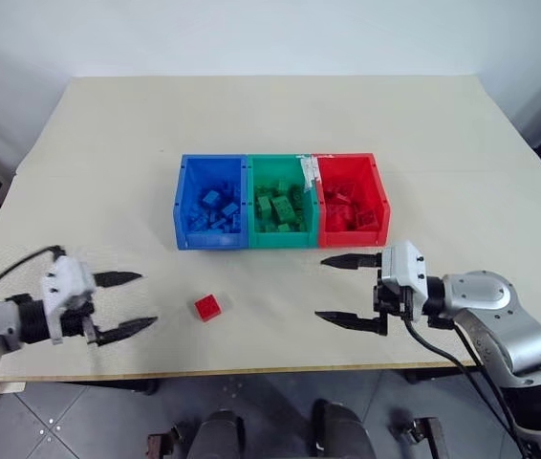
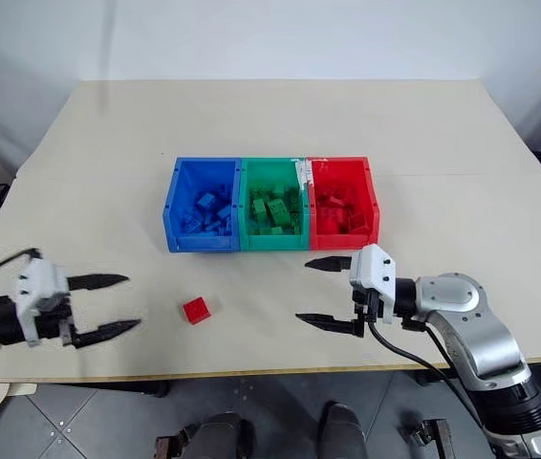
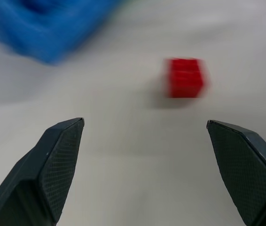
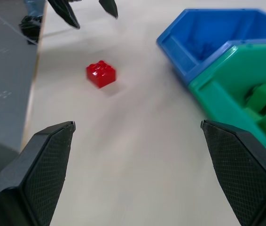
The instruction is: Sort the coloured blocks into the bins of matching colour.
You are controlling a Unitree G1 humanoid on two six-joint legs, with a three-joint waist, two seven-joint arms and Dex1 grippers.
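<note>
One red block (image 1: 207, 307) lies on the table in front of the bins, between my two grippers. It also appears as the red block (image 3: 185, 77) and the red block (image 4: 101, 74) in the wrist views. The blue bin (image 1: 211, 202), green bin (image 1: 281, 201) and red bin (image 1: 352, 196) stand joined in a row at mid-table, each holding several bricks of its own colour. My left gripper (image 1: 130, 304) hovers open and empty to the left of the block. My right gripper (image 1: 339, 290) is open and empty to the block's right, just in front of the red bin.
The beige table (image 1: 280, 115) reaches well behind the bins. Its front edge (image 1: 280, 367) runs close under both grippers. A white tag (image 1: 311, 170) sits on the rim between the green and red bins.
</note>
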